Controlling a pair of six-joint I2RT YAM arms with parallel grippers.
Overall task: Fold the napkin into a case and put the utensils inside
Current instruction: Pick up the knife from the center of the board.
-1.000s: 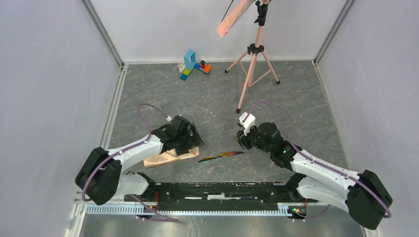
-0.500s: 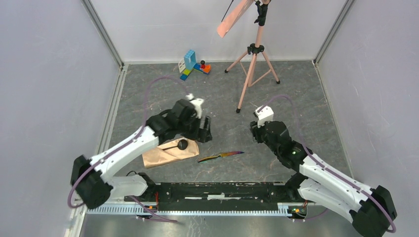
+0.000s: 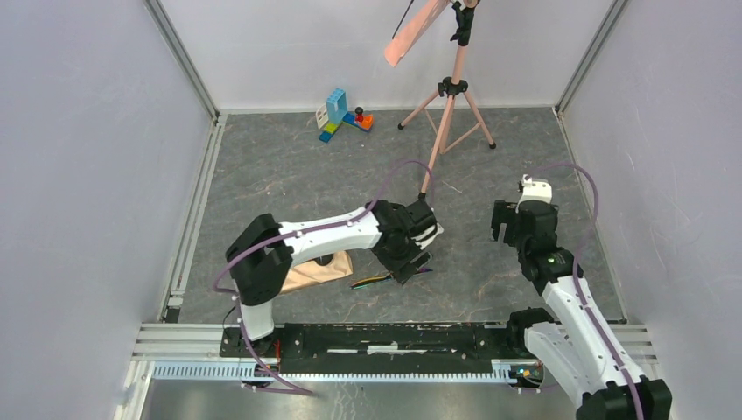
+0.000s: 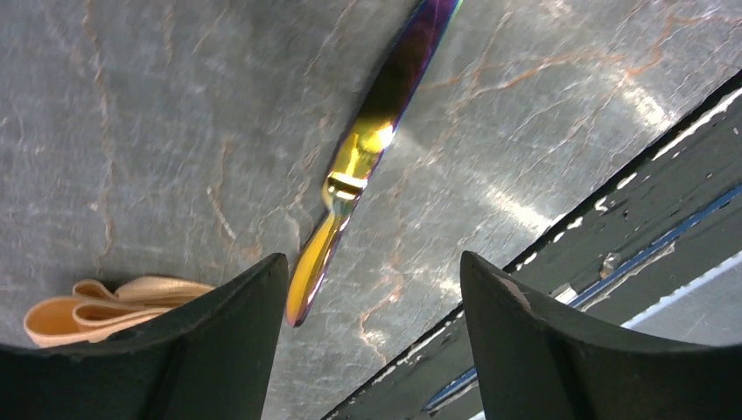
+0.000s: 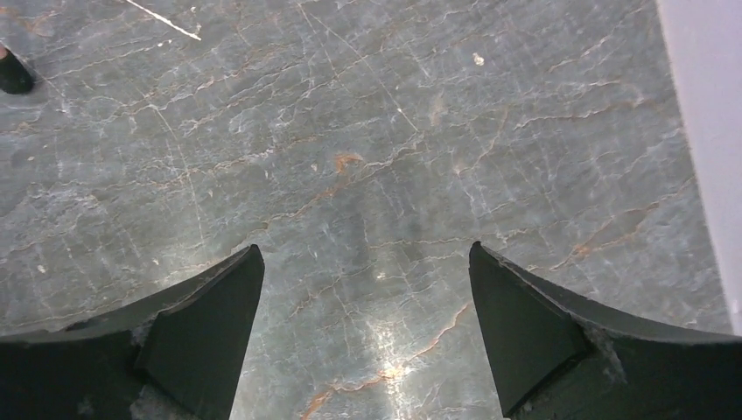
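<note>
Left hand (image 4: 372, 271) moved over utensil (image 4: 367, 149), tripod (image 3: 448, 114) behind

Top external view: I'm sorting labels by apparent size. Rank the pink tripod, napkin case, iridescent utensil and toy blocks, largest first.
1. pink tripod
2-3. toy blocks and napkin case: about alike, and the case is partly hidden.
4. iridescent utensil, also partly hidden.

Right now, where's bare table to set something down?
Bare: back-left, between the toy blocks and the case; and right side, between the tripod and the right gripper, plus under it. Crowded: near centre, where the left gripper hangs over the purple-gold utensil beside the case.
</note>
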